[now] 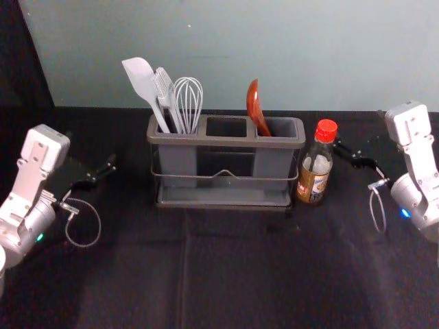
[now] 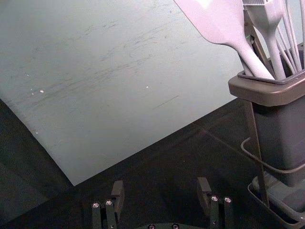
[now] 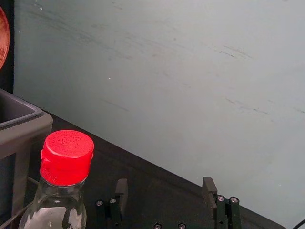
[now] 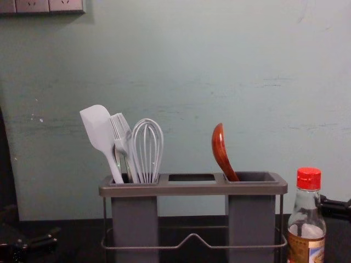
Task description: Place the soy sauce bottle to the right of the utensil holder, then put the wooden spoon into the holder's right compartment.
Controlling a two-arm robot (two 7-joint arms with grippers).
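Head view: with bottle (image 1: 313,179) and spoon (image 1: 254,104) placed, left gripper (image 2: 160,187), left of holder (image 1: 226,141), and right gripper (image 3: 166,187), right of bottle, both fingers-apart, are best eased outward.

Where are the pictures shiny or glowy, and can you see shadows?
Head view: green light on the left arm, blue light on the right arm; shadows hard to tell on black cloth. Left wrist view: whitish glare on the spatula. Chest view: soft shine on the spoon.
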